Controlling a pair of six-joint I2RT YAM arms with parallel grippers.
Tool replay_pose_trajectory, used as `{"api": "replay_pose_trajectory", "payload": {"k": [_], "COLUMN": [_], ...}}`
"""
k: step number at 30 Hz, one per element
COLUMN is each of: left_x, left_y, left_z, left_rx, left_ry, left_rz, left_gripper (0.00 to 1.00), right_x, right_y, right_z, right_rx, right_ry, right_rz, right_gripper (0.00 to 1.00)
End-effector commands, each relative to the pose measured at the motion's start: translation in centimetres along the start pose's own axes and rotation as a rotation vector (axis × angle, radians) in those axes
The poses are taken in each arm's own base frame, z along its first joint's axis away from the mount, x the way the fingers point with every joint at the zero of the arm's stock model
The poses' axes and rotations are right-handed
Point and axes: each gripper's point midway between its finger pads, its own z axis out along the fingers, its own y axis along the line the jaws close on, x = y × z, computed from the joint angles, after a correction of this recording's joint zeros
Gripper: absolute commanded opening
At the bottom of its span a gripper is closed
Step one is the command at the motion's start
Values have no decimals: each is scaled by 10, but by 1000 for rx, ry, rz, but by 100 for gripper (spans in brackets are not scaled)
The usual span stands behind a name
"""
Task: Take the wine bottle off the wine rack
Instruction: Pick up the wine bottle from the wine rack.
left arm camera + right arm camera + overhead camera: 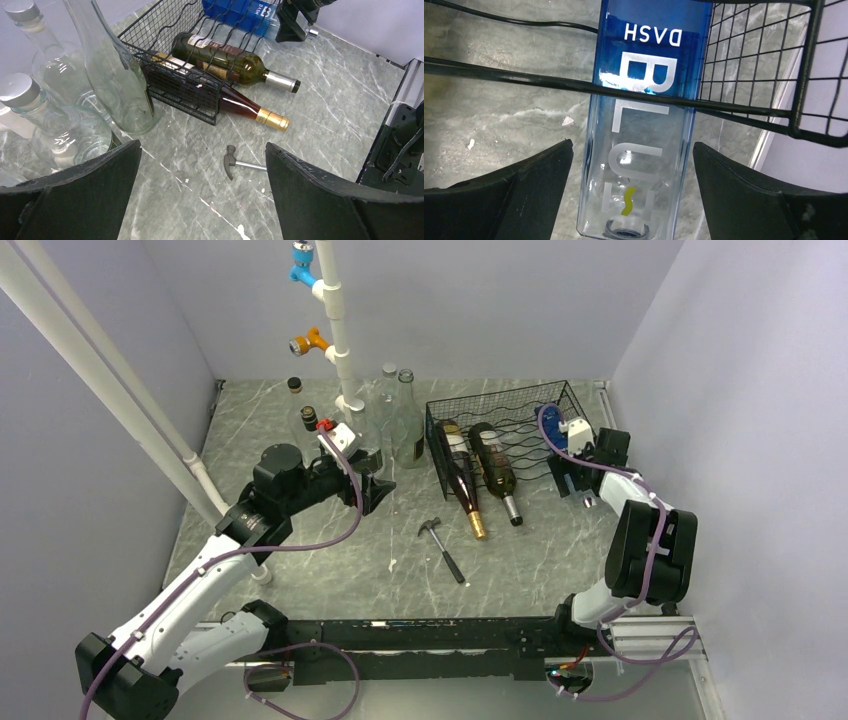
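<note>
Grey marbled table (330,560), pale walls all round, and the rack (185,92) sits toward the back right of it, so I place everything from that. At the rack's right end lies the blue bottle (644,125), on its side with its mouth toward my right wrist camera. It rests in a dip of the wavy wires, which I take to be what keeps it from rolling. My right claw (632,146) is spread wide with a finger on either side of the glass and floor showing in both gaps, so it grasps nothing yet. It straddles the bottle that way so that one squeeze would catch both flat faces. A rack wire crosses over the bottle, so I judge a pull out along its length safer than a straight lift. In the rack's left half lie two wine bottles (480,475), necks poking out of the front. Which bottle the task means I cannot say for certain, though my right claw's position says the blue one. My left claw (202,146) hangs released and empty to the left of the rack, near the clear bottles (408,420) standing there — out of the way, I think, to leave the right arm room. A hammer (442,548) lies in front of the rack, well apart from it.
</note>
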Motion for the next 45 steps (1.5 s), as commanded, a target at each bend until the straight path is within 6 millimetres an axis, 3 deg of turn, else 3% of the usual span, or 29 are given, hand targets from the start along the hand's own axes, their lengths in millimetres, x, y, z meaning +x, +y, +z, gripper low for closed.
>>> {"api": "replay_pose_trajectory", "payload": {"k": [1,9,31,35,45], "left_x": [-11,-13,-14,-14,-15], "left_y": [-1,-2,-2,-2,-1], "left_z": [-3,-5,-6,-6,-7], "left_rx": [-3,-2,-5,-5,-10], "left_ry": [-37,-42,-44,-45,-48], "left_rz": [21,22,23,24,24], "left_gripper": [100,99,99,100,99], "right_x": [-7,4,11,12,6], "right_y": [-8,-7,0,0,1], "right_z": [7,16,30,29,17], "right_rx": [47,55,54,53,52], "right_ry": [-27,11,32,38,22], "right_rz": [-34,-33,-31,-33,-49], "right_gripper": [92,87,78,73,43]}}
